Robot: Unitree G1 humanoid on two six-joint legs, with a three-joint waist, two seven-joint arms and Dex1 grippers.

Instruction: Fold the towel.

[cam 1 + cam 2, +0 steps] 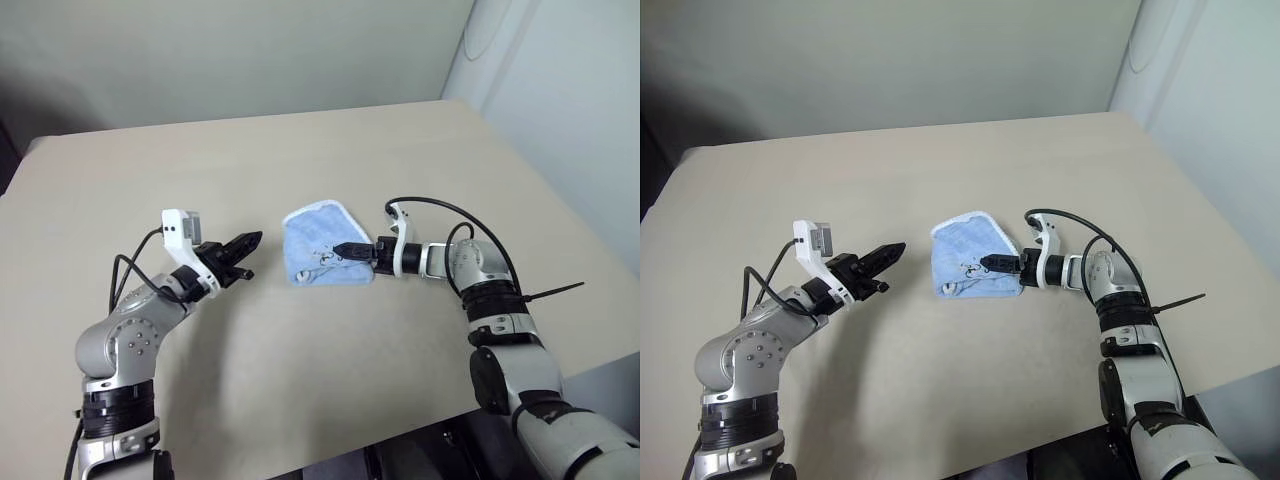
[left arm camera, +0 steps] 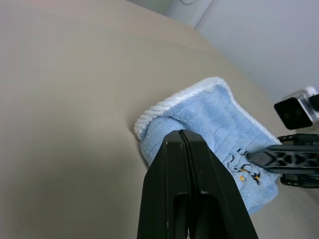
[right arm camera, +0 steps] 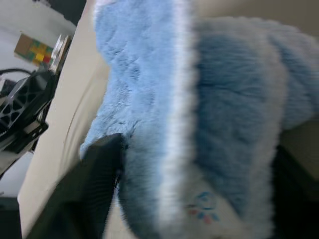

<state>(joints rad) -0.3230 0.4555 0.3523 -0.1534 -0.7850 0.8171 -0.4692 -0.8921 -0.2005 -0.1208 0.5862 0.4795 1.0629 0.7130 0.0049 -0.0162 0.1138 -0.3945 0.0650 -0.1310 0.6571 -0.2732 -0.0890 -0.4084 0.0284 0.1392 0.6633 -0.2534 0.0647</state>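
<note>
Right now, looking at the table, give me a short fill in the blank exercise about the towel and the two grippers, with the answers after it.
1. The towel lying on the table is light ____ in colour.
2. The left gripper has its two black fingers ____, off to the side of the towel.
3. The fingertips of the ____ gripper are at the towel.
4. The towel's edging is ____.

Missing words: blue; shut; right; white
</note>
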